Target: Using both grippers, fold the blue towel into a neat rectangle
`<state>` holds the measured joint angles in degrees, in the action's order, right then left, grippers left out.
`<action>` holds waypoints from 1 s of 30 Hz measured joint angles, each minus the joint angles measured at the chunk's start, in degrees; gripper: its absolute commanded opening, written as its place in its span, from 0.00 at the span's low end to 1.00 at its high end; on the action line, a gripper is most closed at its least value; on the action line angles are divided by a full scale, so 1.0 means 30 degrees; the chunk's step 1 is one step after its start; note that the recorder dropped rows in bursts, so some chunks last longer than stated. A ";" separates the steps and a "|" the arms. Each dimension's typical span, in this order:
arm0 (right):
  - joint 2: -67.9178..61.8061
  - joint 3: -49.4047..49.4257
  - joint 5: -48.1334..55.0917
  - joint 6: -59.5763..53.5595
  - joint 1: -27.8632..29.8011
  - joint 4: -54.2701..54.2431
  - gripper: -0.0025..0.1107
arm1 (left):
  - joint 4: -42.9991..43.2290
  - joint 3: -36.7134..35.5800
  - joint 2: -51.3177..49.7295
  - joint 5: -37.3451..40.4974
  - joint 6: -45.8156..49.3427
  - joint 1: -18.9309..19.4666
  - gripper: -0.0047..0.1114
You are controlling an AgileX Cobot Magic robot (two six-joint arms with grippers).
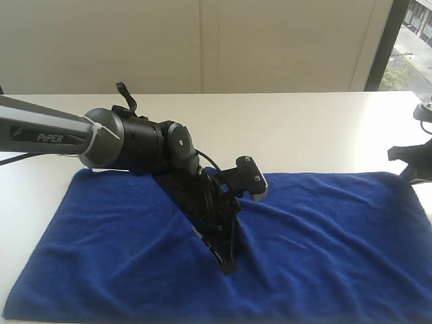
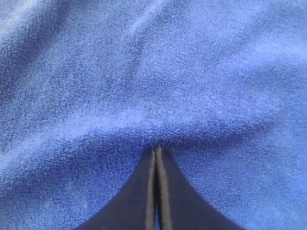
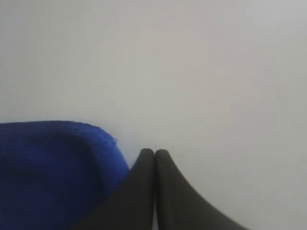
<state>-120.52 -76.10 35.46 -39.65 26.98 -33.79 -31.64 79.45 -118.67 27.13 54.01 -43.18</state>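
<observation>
Blue towel (image 1: 324, 229) flat; closed left end effector (image 2: 157, 153) touching its middle.

A white table (image 1: 317, 128) spreads flat beyond the towel around the left gripper (image 1: 228, 265), its top catching soft daylight. Past the gripper, beyond the table's far edge, stands a plain cream wall (image 1: 101, 47) with one vertical seam. Far off to the gripper's right, a dark window frame (image 1: 386, 44) edges a window (image 1: 417, 34) showing greenery and pale pavement outside.
</observation>
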 measured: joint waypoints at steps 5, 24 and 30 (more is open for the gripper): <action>0.0000 -0.0026 0.0389 -0.0503 -0.0538 -0.0503 0.02 | -0.0035 0.0000 0.0000 0.0000 0.0000 0.0000 0.04; 0.0430 -0.0543 0.0596 -0.1121 -0.1587 -0.1187 0.02 | -0.0035 0.0000 0.0000 -0.0040 0.0000 0.0000 0.04; 0.0778 -0.0662 0.0754 -0.1121 -0.1587 -0.1235 0.02 | -0.0035 0.0000 0.0000 -0.0040 0.0000 0.0000 0.04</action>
<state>-118.19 -78.09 37.72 -43.02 22.22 -37.49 -31.74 79.45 -118.67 27.01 54.01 -43.18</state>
